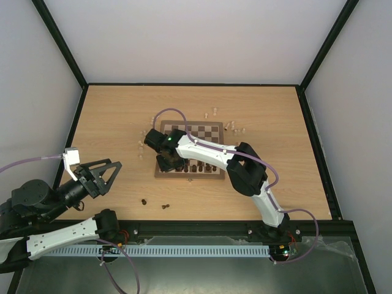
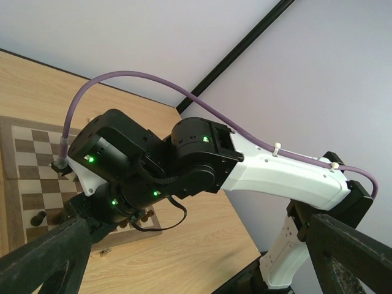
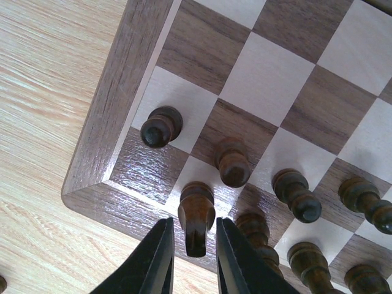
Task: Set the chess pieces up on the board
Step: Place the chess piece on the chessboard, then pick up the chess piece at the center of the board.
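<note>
Right wrist view is showing you what matters most: one dark chess piece (image 3: 196,214) is standing upright right between your right jaws, in the board's (image 3: 110,122) edge row, near the corner. Its long way is pointing up, along the jaws. The jaws are sitting only a little way open, one on each side of it. A thin strip of board is showing on the left side, so I am judging that they are not squeezing it and are holding nothing.

With the piece sitting that close, the next move is looking like a straight lift up. A sideways slide is risking a knock, I think, because a neighbour piece (image 3: 254,236) is standing just beside the right-hand jaw.

Eight dark pieces are showing on the board in this view, counting the one between the jaws.

Top view is showing two loose dark pieces (image 1: 143,201) lying on the desk (image 1: 275,122), off the board, on the near side of the right jaws. Some pale pieces (image 1: 215,112) are lying beyond the board, too small to count.

Your right arm (image 1: 208,153) is the one at the board. Your left arm (image 1: 61,236) is waiting well apart, its left jaws spread wide and holding nothing.
</note>
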{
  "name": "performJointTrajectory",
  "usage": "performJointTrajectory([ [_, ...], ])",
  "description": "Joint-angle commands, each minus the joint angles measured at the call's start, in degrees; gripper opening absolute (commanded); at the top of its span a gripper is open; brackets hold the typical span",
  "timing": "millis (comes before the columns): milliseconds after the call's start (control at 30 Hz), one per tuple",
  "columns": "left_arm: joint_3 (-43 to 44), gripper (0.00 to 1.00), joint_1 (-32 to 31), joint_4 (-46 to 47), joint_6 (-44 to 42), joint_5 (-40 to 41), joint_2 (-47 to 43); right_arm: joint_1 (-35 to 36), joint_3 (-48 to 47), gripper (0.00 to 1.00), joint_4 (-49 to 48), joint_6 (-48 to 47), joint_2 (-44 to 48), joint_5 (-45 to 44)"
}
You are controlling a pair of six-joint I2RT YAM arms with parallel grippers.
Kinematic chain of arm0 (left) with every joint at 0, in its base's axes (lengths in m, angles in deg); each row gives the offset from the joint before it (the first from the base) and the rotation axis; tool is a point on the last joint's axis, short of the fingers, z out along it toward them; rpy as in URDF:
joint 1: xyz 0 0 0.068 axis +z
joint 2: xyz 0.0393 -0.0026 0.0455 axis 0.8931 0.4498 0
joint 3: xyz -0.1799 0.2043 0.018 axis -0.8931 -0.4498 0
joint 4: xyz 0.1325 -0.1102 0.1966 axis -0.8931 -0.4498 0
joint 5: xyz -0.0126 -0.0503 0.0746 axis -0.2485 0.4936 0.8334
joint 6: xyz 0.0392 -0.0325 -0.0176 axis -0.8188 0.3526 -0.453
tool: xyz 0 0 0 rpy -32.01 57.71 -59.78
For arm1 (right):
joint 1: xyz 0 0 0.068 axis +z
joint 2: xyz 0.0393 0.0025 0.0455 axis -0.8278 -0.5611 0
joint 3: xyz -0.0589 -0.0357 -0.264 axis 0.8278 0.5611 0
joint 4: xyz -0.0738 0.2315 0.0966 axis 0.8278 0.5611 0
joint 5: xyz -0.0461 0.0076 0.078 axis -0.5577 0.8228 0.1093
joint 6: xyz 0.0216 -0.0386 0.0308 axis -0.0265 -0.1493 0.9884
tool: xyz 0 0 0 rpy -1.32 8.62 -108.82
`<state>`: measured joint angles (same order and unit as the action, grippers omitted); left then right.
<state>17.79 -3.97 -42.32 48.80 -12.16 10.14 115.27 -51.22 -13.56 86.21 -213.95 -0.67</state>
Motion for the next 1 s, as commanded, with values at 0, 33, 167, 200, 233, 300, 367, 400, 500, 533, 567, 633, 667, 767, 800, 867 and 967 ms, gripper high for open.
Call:
performJointTrajectory([
  [0, -0.48, 0.99, -0.26, 0.49, -0.56, 0.33, 0.38, 0.63, -1.19, 0.20, 1.90, -1.06, 3.08, 0.37],
  [33, -0.50, 0.99, -0.26, 0.51, -0.48, 0.31, 0.47, 0.78, -1.13, 0.21, 1.59, -1.13, 3.63, 0.47],
  [167, -0.51, 0.99, -0.26, 0.75, -0.33, 0.31, 0.79, 1.52, -0.91, 0.26, 0.32, -1.52, 6.36, 0.91],
  [200, -0.45, 0.99, -0.28, 0.77, -0.31, 0.45, 0.79, 1.65, -0.82, 0.28, 0.07, -1.59, 7.16, 0.93],
  [233, -0.42, 0.99, -0.26, 0.70, -0.34, 0.56, 0.79, 1.85, -0.66, 0.29, -0.20, -1.69, 7.99, 1.03],
  [300, -0.14, 0.99, -0.26, 0.57, -0.12, 1.04, 0.73, 2.33, -0.02, 0.32, -0.65, -1.63, 10.41, 1.17],
  [367, 0.07, 0.99, -0.24, 0.22, 0.12, 1.63, 2.41, 2.81, 1.34, 0.34, -1.30, -1.57, 12.92, 1.25],
  [400, 0.23, 0.99, -0.25, 0.09, 0.22, 1.91, 2.63, 3.15, 2.39, 0.36, -1.75, -1.53, 14.41, 1.29],
  [500, 0.32, 0.99, -0.26, -0.41, 0.77, 2.62, 3.78, 3.69, 6.76, 0.41, -3.62, -1.07, 19.54, 1.34],
  [533, 0.27, 0.99, -0.26, -0.76, 1.15, 2.96, 4.38, 3.78, 8.51, 0.42, -4.41, -0.94, 21.53, 1.45],
  [567, 0.12, 0.99, -0.26, -1.14, 1.66, 3.34, 5.14, 3.84, 10.69, 0.43, -5.26, -0.81, 23.51, 1.53],
  [633, -0.10, 0.99, -0.26, -1.85, 3.04, 4.14, 6.77, 3.80, 14.52, 0.45, -6.68, -0.44, 27.73, 1.40],
  [667, -0.23, 0.99, -0.26, -2.50, 3.72, 4.53, 7.74, 3.80, 17.36, 0.46, -7.20, -0.32, 29.60, 1.27],
  [767, -0.26, 0.99, -0.26, -4.82, 5.81, 5.62, 11.16, 3.80, 23.39, 0.51, -9.44, -0.21, 36.23, 0.77],
  [800, -0.29, 0.99, -0.26, -5.42, 6.28, 5.66, 12.35, 3.80, 26.21, 0.53, -10.19, -0.22, 38.31, 0.57],
  [867, -0.43, 0.99, -0.26, -6.65, 7.42, 5.52, 14.58, 3.72, 30.32, 0.59, -11.33, -0.21, 42.04, 0.09],
  [967, -0.88, 0.99, -0.30, -8.52, 9.11, 5.09, 17.68, 3.46, 36.34, 0.64, -12.95, -0.09, 47.60, 0.01],
])
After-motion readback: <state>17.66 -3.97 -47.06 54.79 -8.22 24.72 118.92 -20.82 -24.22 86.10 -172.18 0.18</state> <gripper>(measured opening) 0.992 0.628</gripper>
